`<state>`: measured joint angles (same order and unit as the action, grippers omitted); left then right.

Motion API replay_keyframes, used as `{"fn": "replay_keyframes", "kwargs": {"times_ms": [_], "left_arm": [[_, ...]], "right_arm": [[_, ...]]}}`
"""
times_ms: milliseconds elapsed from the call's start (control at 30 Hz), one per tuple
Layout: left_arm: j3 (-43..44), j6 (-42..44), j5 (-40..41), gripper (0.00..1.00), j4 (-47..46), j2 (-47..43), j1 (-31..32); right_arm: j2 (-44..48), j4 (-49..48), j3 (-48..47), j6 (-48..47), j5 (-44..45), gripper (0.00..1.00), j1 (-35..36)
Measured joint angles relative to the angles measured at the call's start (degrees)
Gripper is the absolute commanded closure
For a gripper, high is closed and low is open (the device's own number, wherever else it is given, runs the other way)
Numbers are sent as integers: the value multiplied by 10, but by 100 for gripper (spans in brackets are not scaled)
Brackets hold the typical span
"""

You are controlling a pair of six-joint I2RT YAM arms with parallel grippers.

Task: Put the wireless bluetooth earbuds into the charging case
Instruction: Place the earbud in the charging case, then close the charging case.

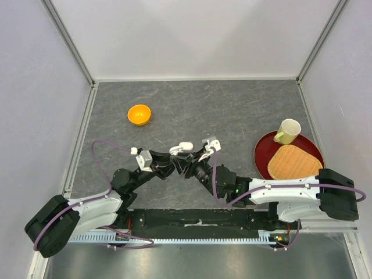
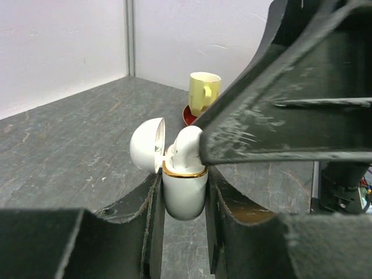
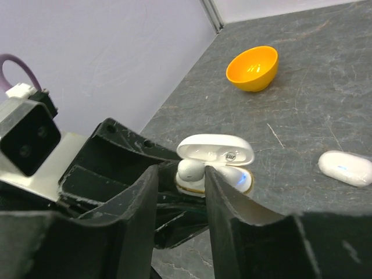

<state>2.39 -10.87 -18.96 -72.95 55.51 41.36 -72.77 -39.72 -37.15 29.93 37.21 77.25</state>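
**Earbud at the mouth of the open case**

The left gripper (image 2: pixel 185 193) was clamped on the lower body of the charging case (image 2: pixel 185 200). It held the case upright, lid swung open, over the middle of the table (image 1: pixel 232 110) toward the near edge. One earbud (image 2: pixel 185 145) stood in the case's gold-rimmed mouth. The right gripper (image 3: pixel 181 170) had its jaws apart on either side of the earbud, and a dark gap on one side suggested no clamp.

The earbud looked light, hard and glossy, so likely slippery. Its rounded head seemed the only place to pinch it, and gently.

Its stem was hidden inside the case, so how far it was seated could not be told. Another earbud showed, seated beside it in the case. A second, closed case (image 3: pixel 344 167) lay on the table nearby.
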Motion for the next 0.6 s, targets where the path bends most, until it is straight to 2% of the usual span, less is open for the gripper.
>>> {"fn": "replay_keyframes", "kwargs": {"times_ms": [100,200,533,600], "left_arm": [[0,0,9,98,-2,0,-1],[0,0,10,98,-7,0,-1],[0,0,9,98,-9,0,-1],[0,0,9,98,-9,1,-1]], "right_arm": [[1,42,-28,-16,-5,35,7],[3,79,-50,-30,-12,29,11],[35,117,-86,-75,-13,18,12],[45,118,-93,-85,-11,13,12]]}}
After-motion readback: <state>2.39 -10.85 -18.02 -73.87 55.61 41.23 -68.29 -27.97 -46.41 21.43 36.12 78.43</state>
